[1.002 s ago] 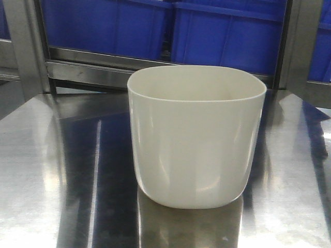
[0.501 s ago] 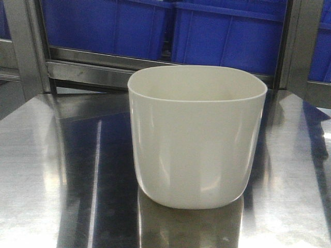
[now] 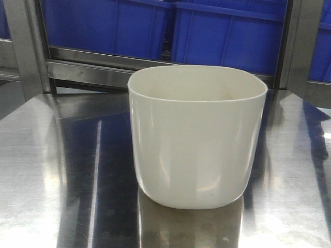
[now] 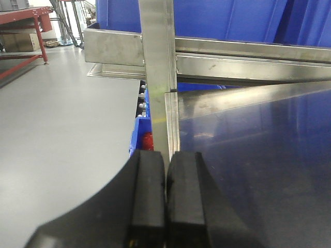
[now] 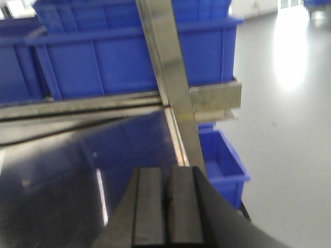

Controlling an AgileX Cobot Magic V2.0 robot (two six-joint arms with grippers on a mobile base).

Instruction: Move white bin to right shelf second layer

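Standing upright on the stainless steel desk (image 3: 51, 181), the white bin (image 3: 196, 137) is seen in the front view near the middle, somewhat closer to the right edge than to the left. Its rounded-square rim faces up and its glossy walls taper to a base that is mirrored in the polished top. Nothing can be made out inside it. Nothing is touching the bin, and no arm is shown in this view. Behind the far edge of the desk a steel rack rail (image 3: 88, 67) is run across, and blue crates (image 3: 227, 36) are lined up on the level above it.

In the left wrist view, the jaws of the left gripper (image 4: 165, 170) are pressed together with nothing between them. They are held over the left edge of the desk, pointed toward the far left corner, where an upright steel post (image 4: 158, 77) is fixed. A grey floor (image 4: 62, 129) is spread out to the left, with a red-framed bench (image 4: 20, 20) far off.

In the right wrist view, which is somewhat blurred, the jaws of the right gripper (image 5: 167, 181) are likewise closed on nothing. They are held near the right edge of the desk, facing a slanted steel post (image 5: 170, 77) at the far right corner. A lower blue crate (image 5: 222, 160) is seen beyond that edge, beneath the desk level.
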